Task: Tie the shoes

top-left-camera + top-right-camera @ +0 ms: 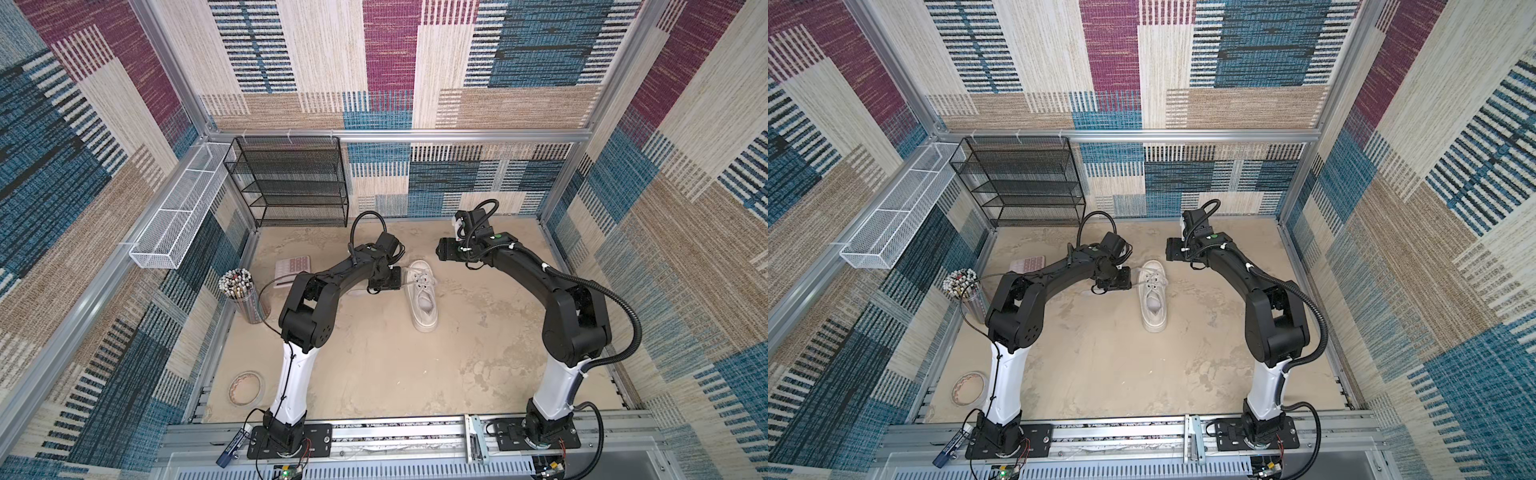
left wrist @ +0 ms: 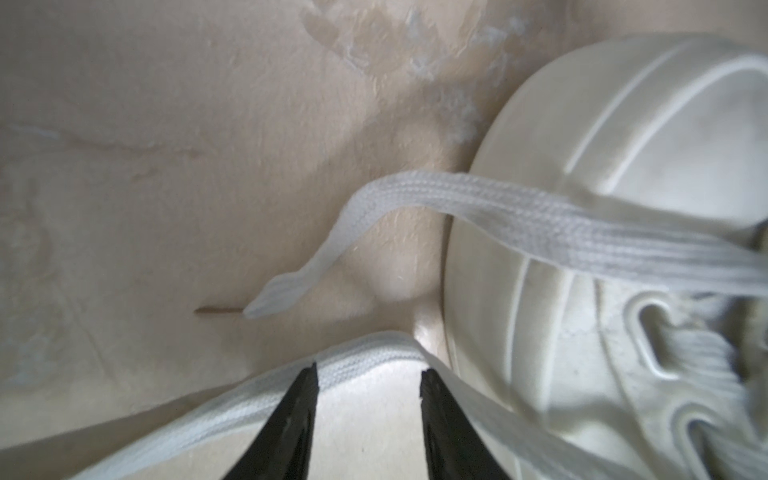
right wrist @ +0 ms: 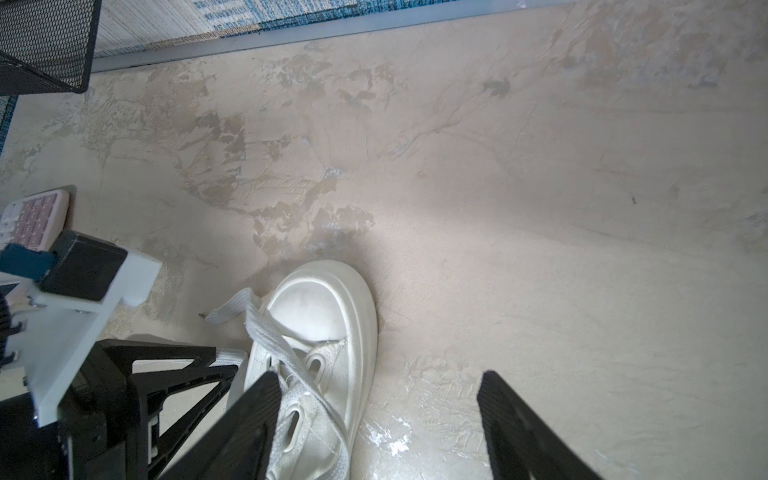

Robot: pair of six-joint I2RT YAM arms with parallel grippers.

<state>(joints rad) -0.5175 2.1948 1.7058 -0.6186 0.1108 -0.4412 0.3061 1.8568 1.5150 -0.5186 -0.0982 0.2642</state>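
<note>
The white sneaker [image 1: 424, 297] stands on its thick sole near the middle of the beige counter [image 1: 415, 374], toe toward the back wall and heel toward the arm bases, laces untied. The left arm [image 1: 332, 276] reaches in from the left, and the left jaws sit low just beside the sneaker's laced part. In the left wrist view their two black tips stand partly spread with bare counter between them. One flat lace strand [image 2: 361, 359] arches across just beyond both tips; whether it touches them I cannot tell. A second lace end [image 2: 457, 199] drapes off the toe and ends loose on the counter. The right arm [image 1: 532, 266] hangs beyond the toe and to its right, apart from the sneaker, and the right jaws are spread wide, pinching nothing. A pink-keyed calculator [image 1: 293, 266] and a cup of pencils [image 1: 241, 291] stand at the left of the counter, well apart from the sneaker
</note>
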